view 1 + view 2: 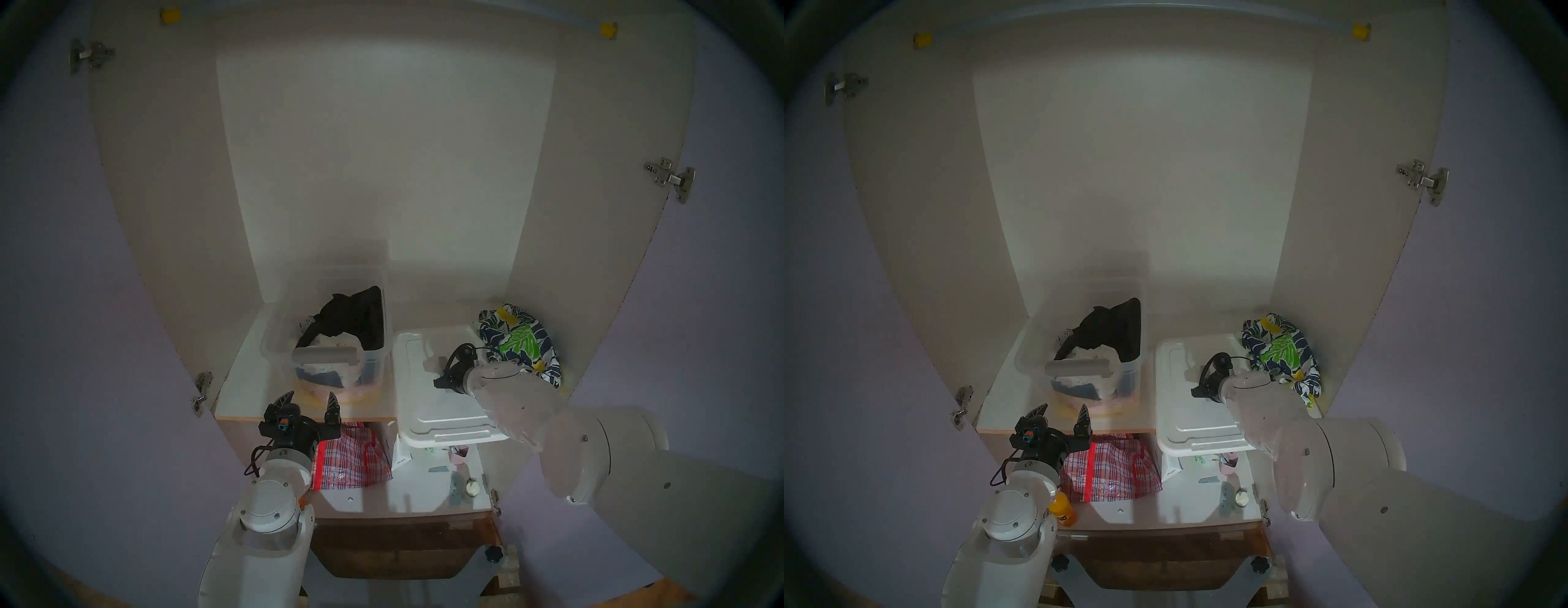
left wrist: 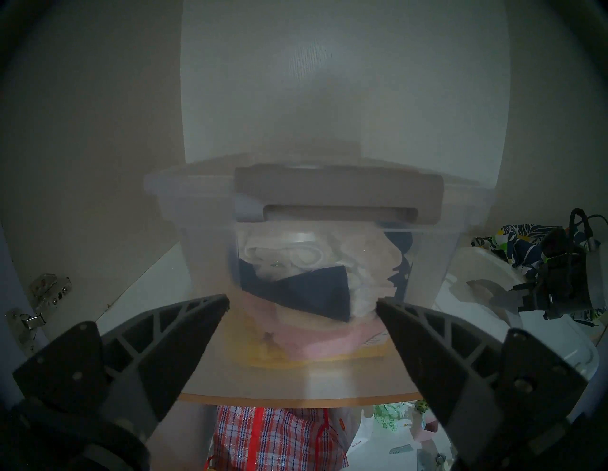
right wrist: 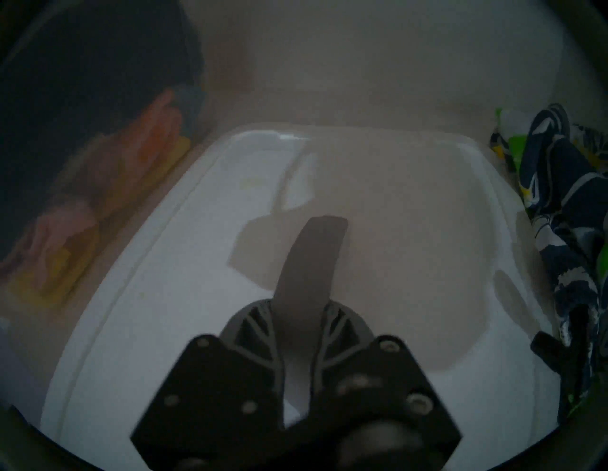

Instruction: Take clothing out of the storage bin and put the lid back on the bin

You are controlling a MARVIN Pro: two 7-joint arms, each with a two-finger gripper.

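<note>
- Our right gripper (image 3: 301, 315) is pinching the grey strip handle (image 3: 312, 256) on the white lid (image 1: 428, 407), fingers closed tight on it.
- The lid's sitting on the shelf beside the storage bin (image 1: 326, 339) (uncovered, black garment (image 1: 352, 314) lying inside it).
- Our left gripper (image 1: 309, 403) is hovering wide open, holding nothing.
- The clothing (image 1: 522, 339) is lying right of the lid.
</note>
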